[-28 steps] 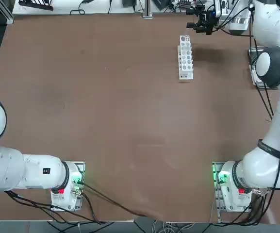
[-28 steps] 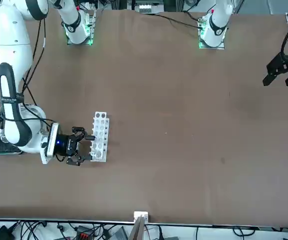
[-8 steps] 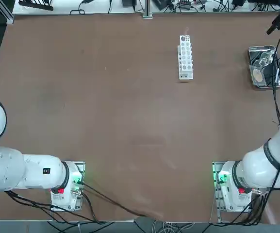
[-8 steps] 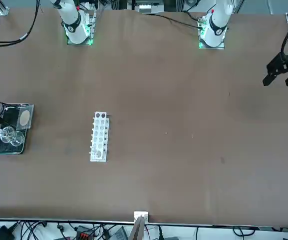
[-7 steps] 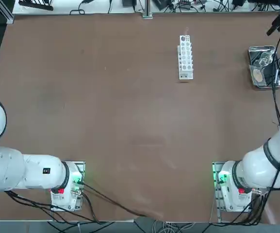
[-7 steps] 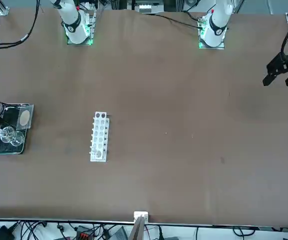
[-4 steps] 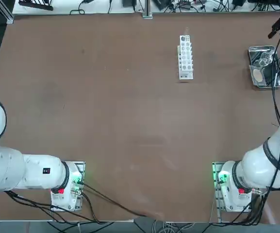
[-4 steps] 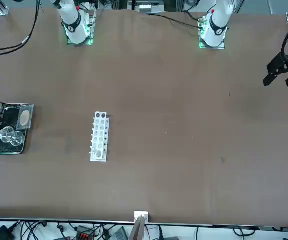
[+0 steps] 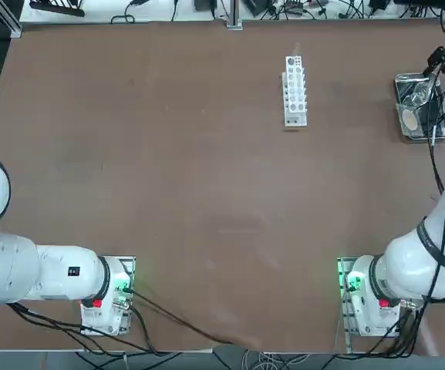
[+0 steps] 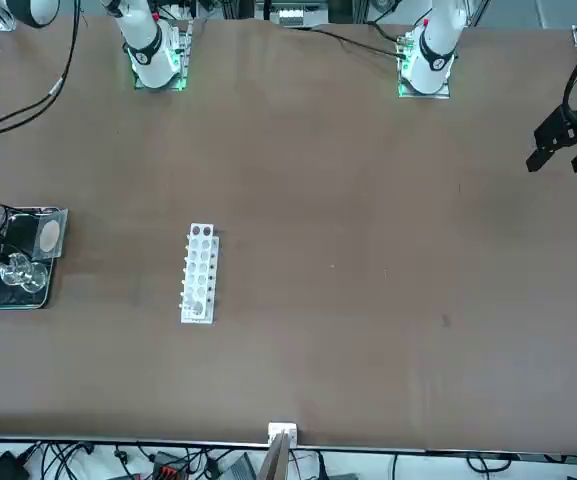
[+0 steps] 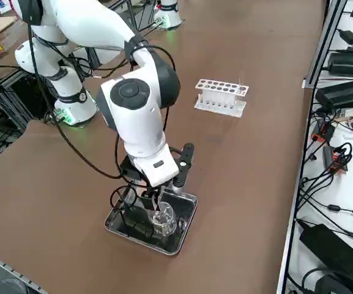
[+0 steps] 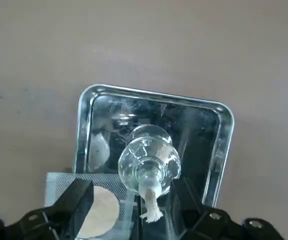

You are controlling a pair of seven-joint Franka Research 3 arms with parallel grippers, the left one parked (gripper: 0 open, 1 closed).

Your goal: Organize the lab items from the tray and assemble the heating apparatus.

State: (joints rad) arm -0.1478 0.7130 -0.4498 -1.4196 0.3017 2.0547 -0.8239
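- Right gripper (image 12: 135, 192): over the tray, pointing down; jaws apart, with the burner's wick and upper part showing between the two fingers in the wrist view. Grip on the glass: none seen. Whether a finger touches it, I cannot tell.
- Tray (image 11: 186, 228): shiny metal, rectangular, raised rim; lies on the robot's right side of the table, toward the far edge.
- Burner (image 12: 148, 160): small, clear glass, white wick (image 12: 151, 202) poking out of the neck. It is inside the tray, apparently upright, close to the mesh pad.
- Mesh pad (image 10: 49, 237): square, grey, with a round tan centre. It lies at the tray corner nearest the arm bases and the tube rack, partly over the rim — one side sticks out past it. In the wrist view one finger covers part of it.
- Tube rack (image 9: 294, 96): white, many-holed, standing on the table to the left of the tray, well apart from it. A clear tube (image 11: 241, 78) rises at its far end.
- Right arm (image 11: 133, 101): white with dark joints, bent over the table; black cables (image 11: 72, 146) run along it and loop above the tray — these hide part of the contents in the side view.
- Table (image 9: 207, 169): brown top, bare between rack and arm bases.
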